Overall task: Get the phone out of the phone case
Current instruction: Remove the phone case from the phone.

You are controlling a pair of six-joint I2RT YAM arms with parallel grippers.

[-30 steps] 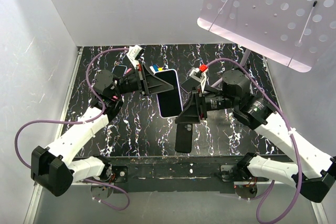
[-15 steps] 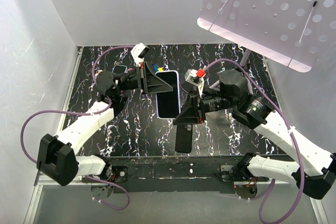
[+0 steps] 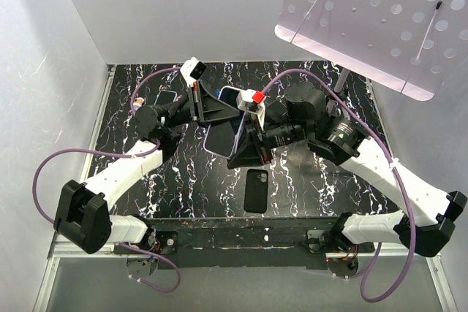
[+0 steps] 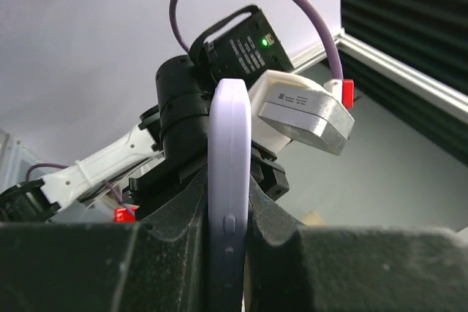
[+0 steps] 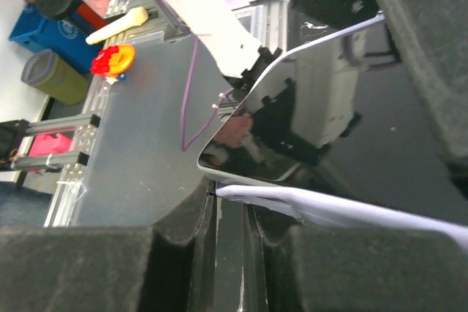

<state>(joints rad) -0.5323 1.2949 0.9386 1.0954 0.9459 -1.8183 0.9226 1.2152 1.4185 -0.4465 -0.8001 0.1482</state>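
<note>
- Peeling the phone case [image 4: 227, 202] lip off the phone [image 3: 221, 131] looks like the step in hand. Best done by pulling the lip sideways off the corner, slowly, with no twist on the glass.
- Phone has a black glossy screen and the case is lavender. In the right wrist view one corner seems lifted clear of the case rim. It is held in the air over the worktop's middle, nearer the far edge.
- Left gripper [image 4: 227, 257]: jaws clamped across the case, which sits edge-on between the pads. It should act as a firm anchor.
- Right gripper [image 5: 232, 242]: jaws almost together, apparently pinching the case lip. The bite is thin and may slip.
- Dark phone-like slab [image 3: 256, 189] lies flat on the worktop [image 3: 322, 180] by the near edge, apart from both grippers.
</note>
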